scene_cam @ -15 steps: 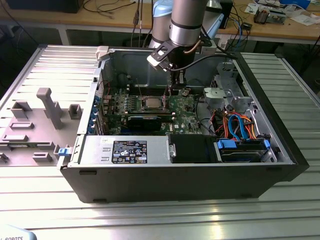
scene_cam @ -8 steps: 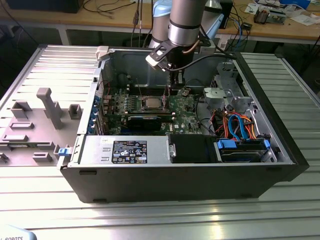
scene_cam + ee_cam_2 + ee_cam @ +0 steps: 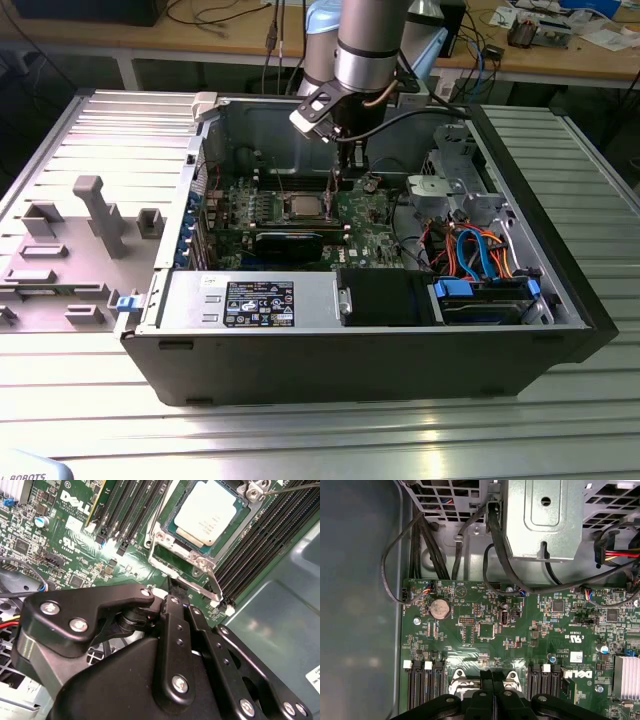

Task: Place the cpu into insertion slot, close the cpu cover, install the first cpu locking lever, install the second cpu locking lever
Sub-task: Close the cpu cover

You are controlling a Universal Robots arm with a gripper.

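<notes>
1. One ribbed metal table point(image 3: 100, 400) carries one open computer case point(image 3: 380, 360). One grey fixture of blocks point(image 3: 90, 215) lies beside the case at the exterior view's left.
2. One arm point(image 3: 368, 45) reaches down into the case from the far side.
3. One green board point(image 3: 485, 630) lies flat on the case floor.
4. One gripper point(image 3: 493, 674) hangs low over the board, just to the exterior view's right of the socket and a little farther back. Its two black fingers point(image 3: 486, 681) are pressed together with only a seam between them. They pinch nothing.
5. Two banks of long black memory slots point(image 3: 125, 510) stand one on each side of the socket, their long axes parallel to its sides.
6. One insertion slot point(image 3: 161, 560) sits near the middle of the board.
7. One cpu cover point(image 3: 180, 549) stands open at the slot's edge.
8. One cpu point(image 3: 205, 512) sits in the slot, flat, with its metal top up and uncovered. It is square, so it has no long axis, and its edges run parallel to the memory slots.
9. One wire lever point(image 3: 192, 586) lies along the socket edge nearest the gripper's tips. A second thin wire point(image 3: 295, 486) shows past the opposite corner.
</notes>
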